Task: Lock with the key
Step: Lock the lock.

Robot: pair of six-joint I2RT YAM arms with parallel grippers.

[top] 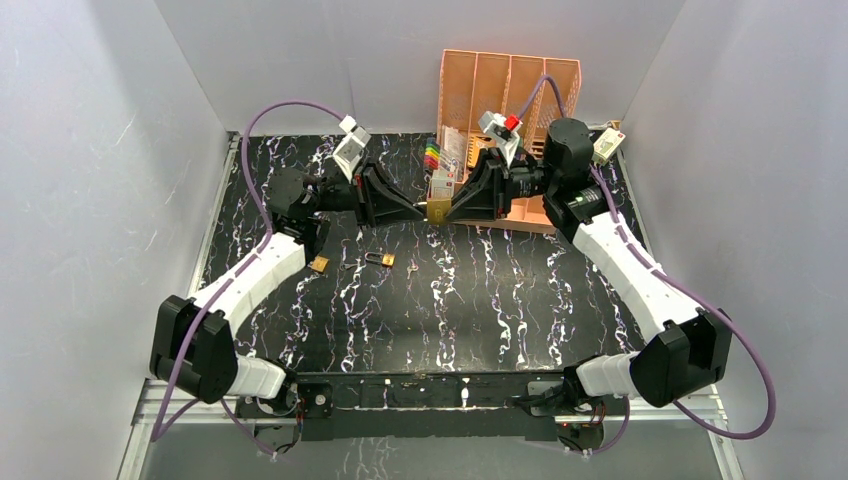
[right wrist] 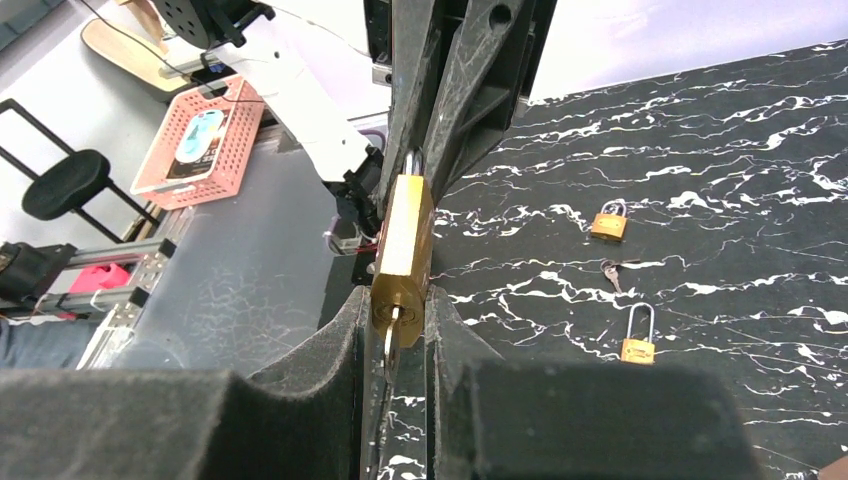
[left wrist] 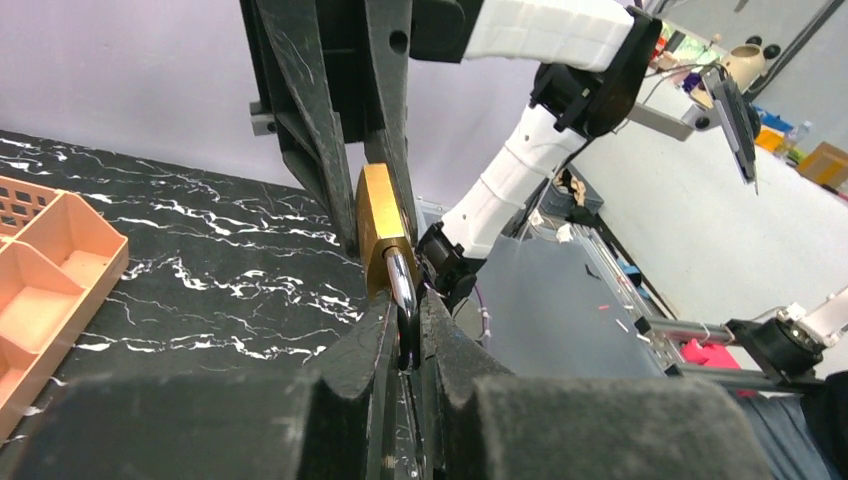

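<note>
Padlock [top: 437, 211] sits in mid-air above the far middle of the counter [top: 480, 300], where we see both arms meet. We find the left tool [left wrist: 407, 305] pinched tight on its shackle, and the right tool [right wrist: 395, 310] clamped on its body, with the key [right wrist: 389, 345] seated in the keyhole.

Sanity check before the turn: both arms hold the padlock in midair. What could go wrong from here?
1. The left gripper pinches only the thin shackle, so turning the key may swing the padlock or slip it free.
2. The right gripper sits nose to nose with the left, with only the padlock between them; a small push could make the fingers clash.
</note>
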